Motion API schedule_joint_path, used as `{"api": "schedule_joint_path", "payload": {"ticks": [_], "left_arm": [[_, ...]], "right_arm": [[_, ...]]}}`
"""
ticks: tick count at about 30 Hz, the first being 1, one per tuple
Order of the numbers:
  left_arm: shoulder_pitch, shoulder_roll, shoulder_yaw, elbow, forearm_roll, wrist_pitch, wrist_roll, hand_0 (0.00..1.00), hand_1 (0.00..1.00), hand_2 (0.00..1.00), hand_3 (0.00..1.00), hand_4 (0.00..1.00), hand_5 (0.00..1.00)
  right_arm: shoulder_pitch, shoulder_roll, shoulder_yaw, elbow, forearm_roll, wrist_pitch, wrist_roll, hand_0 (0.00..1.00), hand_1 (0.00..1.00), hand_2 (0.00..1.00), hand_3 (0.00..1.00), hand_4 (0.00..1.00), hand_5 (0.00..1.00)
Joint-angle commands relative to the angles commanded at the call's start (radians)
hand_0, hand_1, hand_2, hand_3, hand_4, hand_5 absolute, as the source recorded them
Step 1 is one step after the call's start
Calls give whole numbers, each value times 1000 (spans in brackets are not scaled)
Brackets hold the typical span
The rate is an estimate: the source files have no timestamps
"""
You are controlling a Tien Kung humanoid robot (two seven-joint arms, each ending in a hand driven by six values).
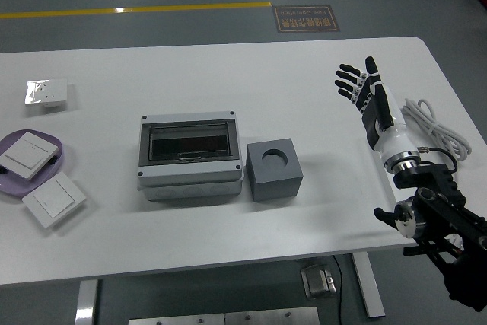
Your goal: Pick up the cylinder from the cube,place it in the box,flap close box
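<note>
Hovering right of the cube [274, 169], right hand [373, 104] fingers [348, 81] splayed, empty; floor sign [307, 17] upside down.

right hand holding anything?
No. The right hand is open with fingers spread, over bare table right of the grey cube.

Closed grey box [192, 157] just beside holed cube [274, 169].

My right hand [370, 100] is black with white finger joints, on a white wrist and black arm.
</note>
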State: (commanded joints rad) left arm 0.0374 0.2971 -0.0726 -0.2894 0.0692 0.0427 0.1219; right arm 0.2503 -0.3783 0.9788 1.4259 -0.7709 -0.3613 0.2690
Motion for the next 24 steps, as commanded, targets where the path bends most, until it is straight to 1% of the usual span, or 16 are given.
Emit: {"api": "schedule_joint_path", "payload": {"ticks": [8,15,24], "left_arm": [[4,-10,-12,-1,23,0,5,632,596,549,618,702,226],[-8,-11,-15,-1,29,0,4,633,596,550,618,702,226],[-8,-19,-23,-1,39,1,12,632,596,550,618,701,227]], "right_arm": [[-18,-6,26,19,0,-4,13,871,783,789,733,956,998],[-27,-10,38,19,3,-7,20,869,783,789,729,955,998],[-30,-11,58,24,-2,-12,21,873,788,788,728,953,998]]}}
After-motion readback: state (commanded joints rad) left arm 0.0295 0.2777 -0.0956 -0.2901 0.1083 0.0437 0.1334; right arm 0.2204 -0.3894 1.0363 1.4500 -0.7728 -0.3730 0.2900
